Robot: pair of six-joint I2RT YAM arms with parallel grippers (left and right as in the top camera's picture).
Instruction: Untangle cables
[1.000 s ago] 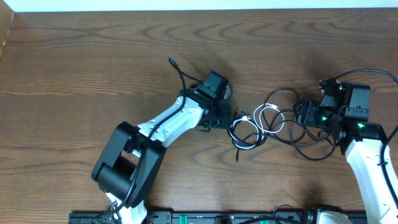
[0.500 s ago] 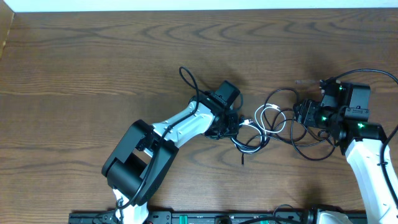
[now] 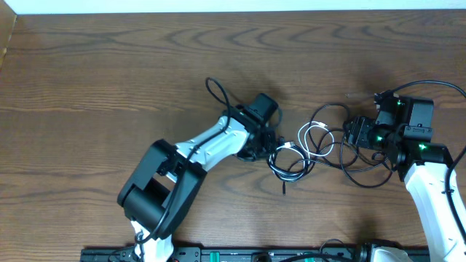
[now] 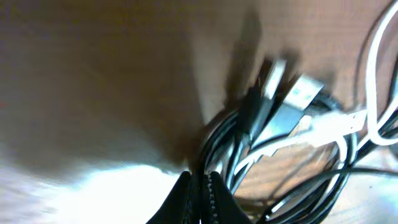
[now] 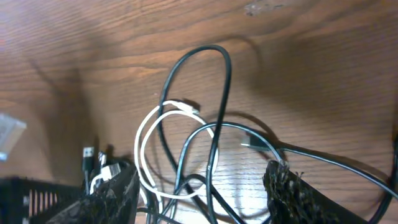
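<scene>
The cables [image 3: 293, 159] lie in a tangled heap at mid-table: black loops and one white cord [image 3: 314, 135]. My left gripper [image 3: 271, 148] sits at the heap's left edge. In the left wrist view it [image 4: 200, 182] is shut, with a black loop [image 4: 214, 140] running into its tips; silver plug ends [image 4: 303, 94] lie just beyond. My right gripper [image 3: 354, 134] is at the heap's right side. In the right wrist view it [image 5: 205, 199] stands open, its fingers [image 5: 112, 199] straddling the white loop [image 5: 144, 146] and black cords [image 5: 219, 93] without pinching any.
A thicker black arm wire [image 3: 215, 92] arcs behind the left arm. A small clear scrap [image 3: 357, 94] lies on the wood behind the right gripper. A black rail [image 3: 255, 255] runs along the near table edge. Bare wood [image 3: 109, 80] spreads left and back.
The left arm swung right into the heap's left edge and its jaws shut there. The near loops shifted slightly right and toward the near edge. The right arm stayed still.
</scene>
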